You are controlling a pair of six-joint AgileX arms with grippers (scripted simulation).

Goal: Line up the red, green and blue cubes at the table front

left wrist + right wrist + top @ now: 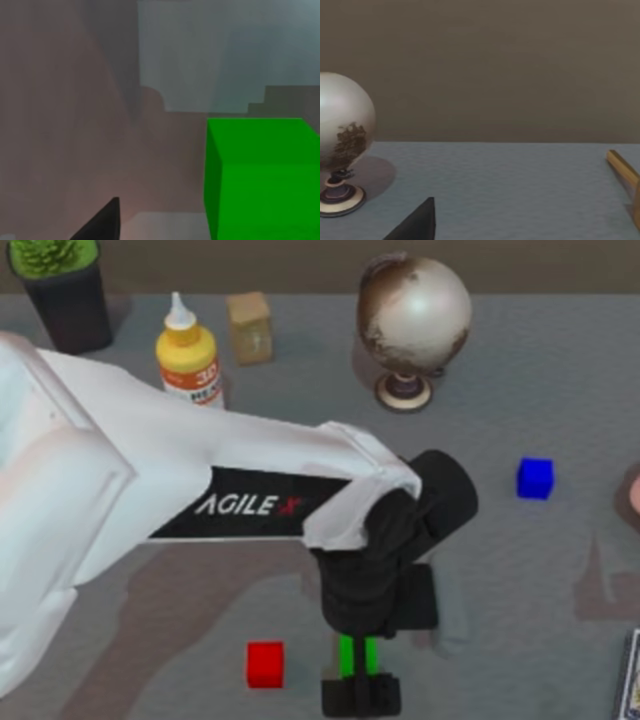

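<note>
The red cube (pixel 265 664) sits near the front edge of the table (pixel 520 570), left of centre. My left arm reaches across from the left, and its gripper (pixel 360 687) points down at the front edge over the green cube (pixel 358 655), just right of the red one. In the left wrist view the green cube (pixel 260 180) looms close, with a gap between it and the one dark fingertip (pixel 102 225) that shows, so the gripper is open. The blue cube (pixel 535 478) lies alone at mid-right. My right arm is outside the top view; one fingertip (pixel 420 225) shows, standing wide.
Along the back stand a potted plant (pixel 65 285), a yellow bottle (pixel 188 355), a tan block (pixel 249 327) and a globe (pixel 413 325). A pinkish object (pixel 632 495) and a flat card (pixel 630 675) touch the right edge.
</note>
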